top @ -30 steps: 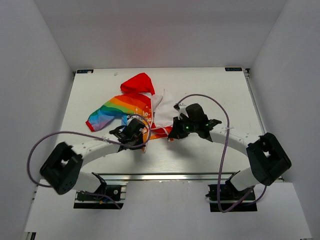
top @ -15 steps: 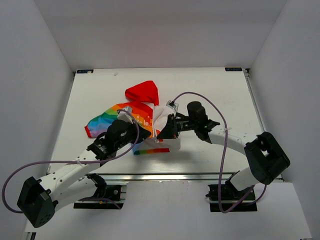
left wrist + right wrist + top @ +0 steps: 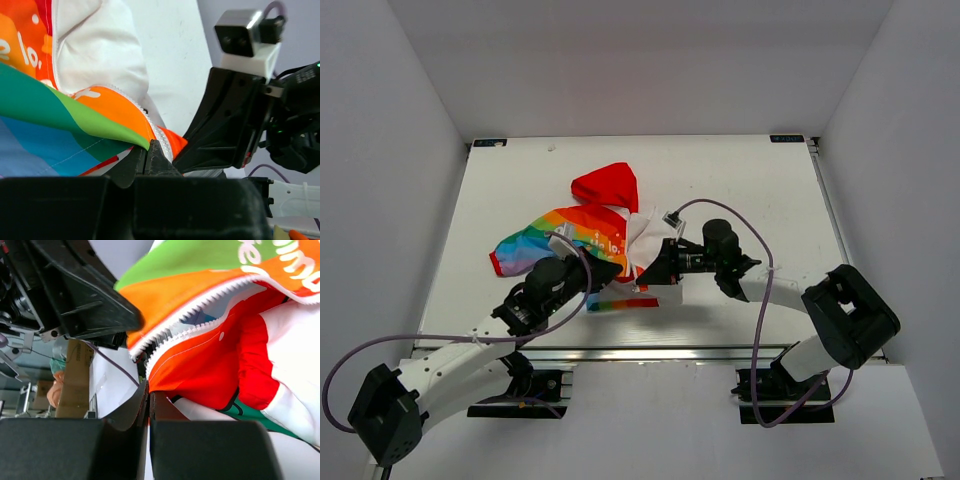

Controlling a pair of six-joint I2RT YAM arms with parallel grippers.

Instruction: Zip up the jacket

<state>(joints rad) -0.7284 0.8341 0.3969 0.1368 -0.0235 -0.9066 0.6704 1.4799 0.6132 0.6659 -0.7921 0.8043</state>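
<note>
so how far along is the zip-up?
Done: both front edges of the jacket are gripped at the hem, left tool shut on the rainbow side, right tool shut on the red side. In hand: lining up the two ends. Left: the zipper teeth lie apart, so the whole zip remains.

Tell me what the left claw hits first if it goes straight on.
The jacket that the left claw pinches: its rainbow panel and white body lie straight ahead. The right claw seems just right of that line; depth unclear.
</note>
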